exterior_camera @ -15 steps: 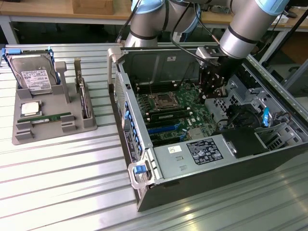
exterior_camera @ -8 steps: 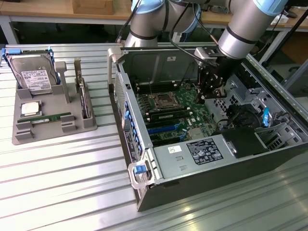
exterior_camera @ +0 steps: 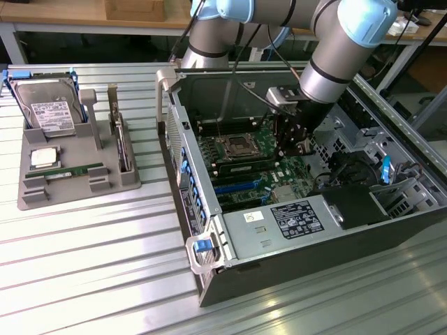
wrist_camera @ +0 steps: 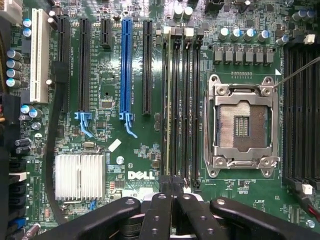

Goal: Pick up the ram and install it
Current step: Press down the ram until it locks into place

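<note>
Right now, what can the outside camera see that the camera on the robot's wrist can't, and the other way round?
Exterior view alone: the grey tray on the table holding a hard drive, a silver CPU chip and a ram stick, plus the arm above the open computer case.

Wrist view alone: the long white slot.

Both: the motherboard's empty CPU socket, the memory slots and the shut gripper.

Exterior high, oblique — wrist close above motherboard (wrist_camera: 125,165).
</note>
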`<state>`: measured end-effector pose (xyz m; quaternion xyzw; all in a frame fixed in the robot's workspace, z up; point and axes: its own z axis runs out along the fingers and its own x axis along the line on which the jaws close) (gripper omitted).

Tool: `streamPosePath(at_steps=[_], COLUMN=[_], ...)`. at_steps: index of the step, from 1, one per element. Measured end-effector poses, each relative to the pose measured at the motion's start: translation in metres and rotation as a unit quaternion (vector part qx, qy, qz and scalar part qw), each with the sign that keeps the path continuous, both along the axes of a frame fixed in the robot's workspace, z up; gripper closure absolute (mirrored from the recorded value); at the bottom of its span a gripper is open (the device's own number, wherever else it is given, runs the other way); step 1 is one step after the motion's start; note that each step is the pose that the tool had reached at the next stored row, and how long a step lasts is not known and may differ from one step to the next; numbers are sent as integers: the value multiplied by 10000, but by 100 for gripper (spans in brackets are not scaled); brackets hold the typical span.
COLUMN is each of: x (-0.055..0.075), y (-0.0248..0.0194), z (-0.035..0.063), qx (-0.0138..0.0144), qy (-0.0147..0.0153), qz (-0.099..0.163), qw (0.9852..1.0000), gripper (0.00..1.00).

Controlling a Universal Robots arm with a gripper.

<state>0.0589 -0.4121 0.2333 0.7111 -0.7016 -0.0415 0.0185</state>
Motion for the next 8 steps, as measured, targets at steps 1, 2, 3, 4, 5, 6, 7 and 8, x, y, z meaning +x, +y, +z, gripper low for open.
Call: streamPosePath(at_steps=[1,2,3,4,5,6,7,8], x=[0,0,-1,0,0,0,0,1], y=[-1,-1,-3,-12,-19,-20,-21,-21], z=[-10,-13,-15,-21,-25,-25,-9,61], qx=[2,8,16,24,25,25,32,30], qy=[0,0,0,0,0,0,-3,-5], qz=[0,0,-1,0,0,0,0,0], qw=[10000,10000,10000,10000,10000,10000,10000,10000], gripper=[90,90,90,90,90,90,90,90])
